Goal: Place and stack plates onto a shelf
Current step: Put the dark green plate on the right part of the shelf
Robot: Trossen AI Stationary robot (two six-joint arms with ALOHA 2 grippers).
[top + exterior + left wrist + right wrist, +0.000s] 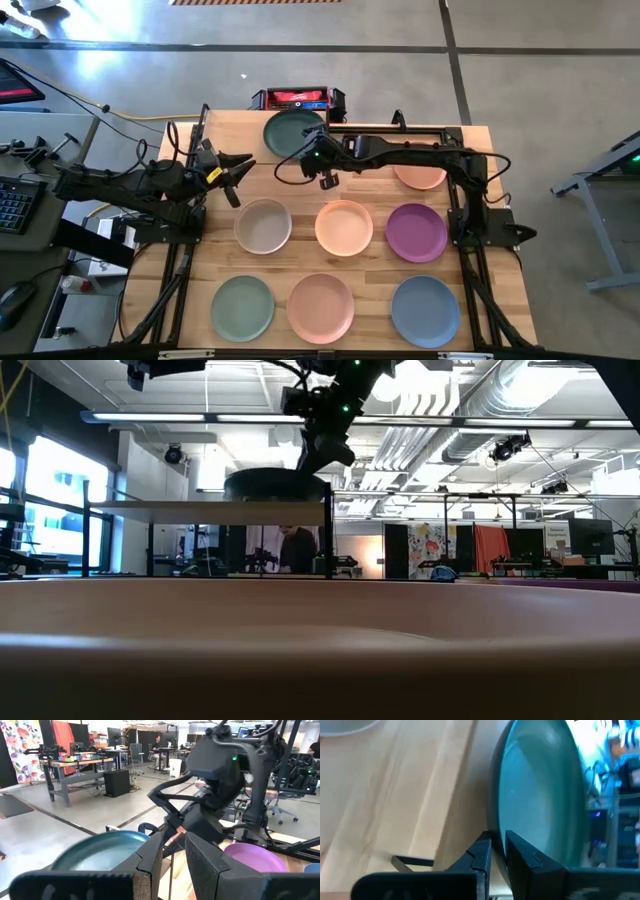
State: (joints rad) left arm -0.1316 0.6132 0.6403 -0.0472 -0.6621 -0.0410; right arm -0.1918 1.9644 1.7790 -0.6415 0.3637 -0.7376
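The right hand is hovering over the near edge of the shelf, holding the teal plate by its rim at the shelf's right half, at the far side of the counter. In the right wrist view its fingers are sitting close together with only a thin gap and the plate's rim between them, so the plate looks still gripped. That spot seems chosen as the base for a stack, leaving the shelf's other half free. The left hand is waiting at the counter's left side, pointing toward the shelf, its fingers slightly apart and empty. Seven more plates are lying spread out and apart on the counter, among them a beige plate, a purple plate and a blue plate, likely spaced so each can be taken by its rim. No readable writing is showing anywhere.
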